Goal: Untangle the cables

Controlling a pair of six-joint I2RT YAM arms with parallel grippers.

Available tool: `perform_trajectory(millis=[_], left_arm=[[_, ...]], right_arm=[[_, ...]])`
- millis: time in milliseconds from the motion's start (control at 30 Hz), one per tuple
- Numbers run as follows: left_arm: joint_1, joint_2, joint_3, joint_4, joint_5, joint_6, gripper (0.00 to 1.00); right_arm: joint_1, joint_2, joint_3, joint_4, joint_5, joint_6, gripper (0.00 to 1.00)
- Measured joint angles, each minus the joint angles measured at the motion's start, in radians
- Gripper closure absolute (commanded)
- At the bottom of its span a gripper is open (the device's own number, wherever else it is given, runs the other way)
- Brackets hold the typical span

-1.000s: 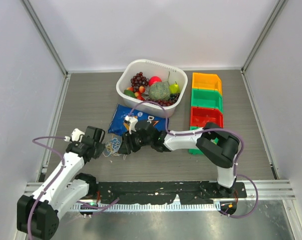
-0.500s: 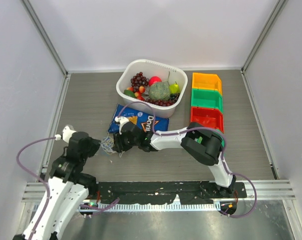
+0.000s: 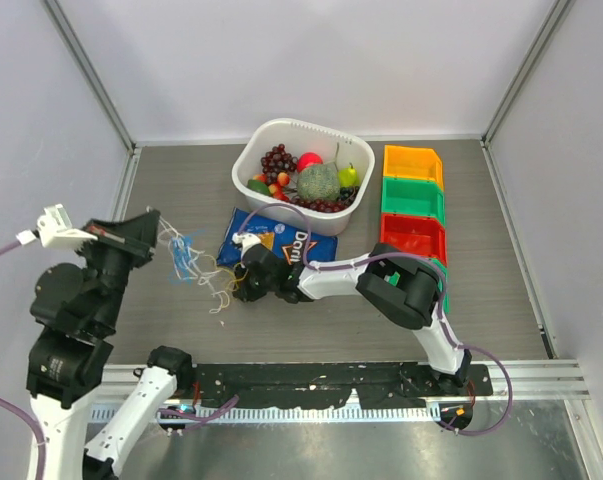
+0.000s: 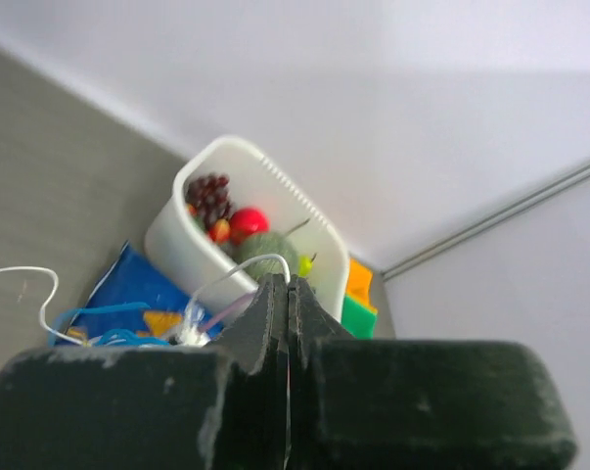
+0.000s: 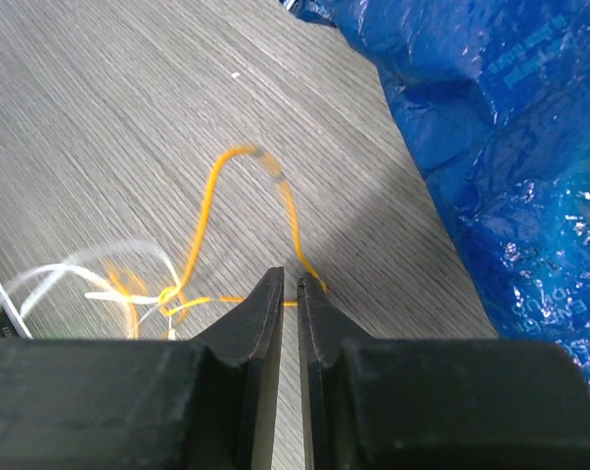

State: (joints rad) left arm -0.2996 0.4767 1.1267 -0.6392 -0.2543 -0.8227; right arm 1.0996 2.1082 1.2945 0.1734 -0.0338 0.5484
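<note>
Left claw (image 4: 287, 286) clamped shut on the cables (image 3: 186, 258). Blue and white strands exit at its tips and hang from it above the bench (image 3: 311, 325), trailing down toward the right claw (image 5: 288, 279). Right claw sits low over the bench with a narrow slit. Yellow strand (image 5: 241, 150) crosses right at its tips, can't tell if pinched. Blue bag (image 5: 490, 147) just beyond, to its right. White basket (image 4: 189, 253) farther past the left claw's tips.
</note>
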Motion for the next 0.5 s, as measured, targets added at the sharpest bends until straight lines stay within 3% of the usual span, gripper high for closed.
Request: perform_trajectory(millis=[100,267,500], left_arm=[[0.000,0.103,0.143,0.014,-0.005,0.029,1.00],[0.000,0.208,0.276,0.006,-0.012,0.040,1.00],[0.000,0.222,0.229,-0.091,-0.027,0.037,1.00]], right_arm=[[0.000,0.010,0.011,0.005,0.001,0.005,0.75],[0.000,-0.004,0.014,-0.009,-0.004,0.000,0.48],[0.000,-0.196,-0.021,-0.152,-0.012,-0.060,0.41]])
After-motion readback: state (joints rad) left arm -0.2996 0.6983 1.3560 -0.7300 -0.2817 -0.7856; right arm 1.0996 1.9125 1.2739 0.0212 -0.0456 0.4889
